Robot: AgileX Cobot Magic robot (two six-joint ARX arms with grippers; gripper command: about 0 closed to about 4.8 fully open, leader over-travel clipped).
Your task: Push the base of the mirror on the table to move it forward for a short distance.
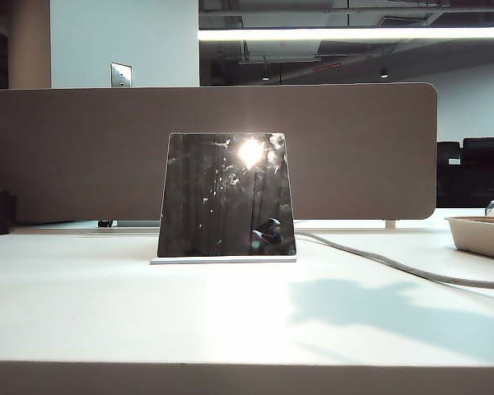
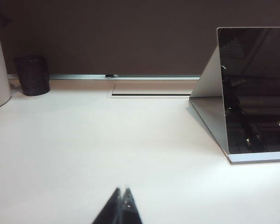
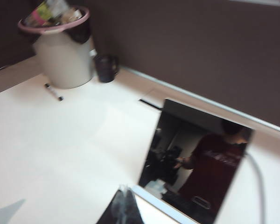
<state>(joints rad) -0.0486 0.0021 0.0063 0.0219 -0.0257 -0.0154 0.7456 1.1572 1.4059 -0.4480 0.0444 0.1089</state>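
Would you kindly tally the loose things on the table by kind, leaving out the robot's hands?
Mirror on its base: 1
Dark cup: 1
White bin with pink rim: 1
Pen: 1
Tray: 1
Grey cable: 1
Total: 6

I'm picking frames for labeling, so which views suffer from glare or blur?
Exterior view: bright glare spot on the mirror, soft shadow on the table. Right wrist view: motion-blurred, right claw smeared. Left wrist view: sharp, left claw crisp.
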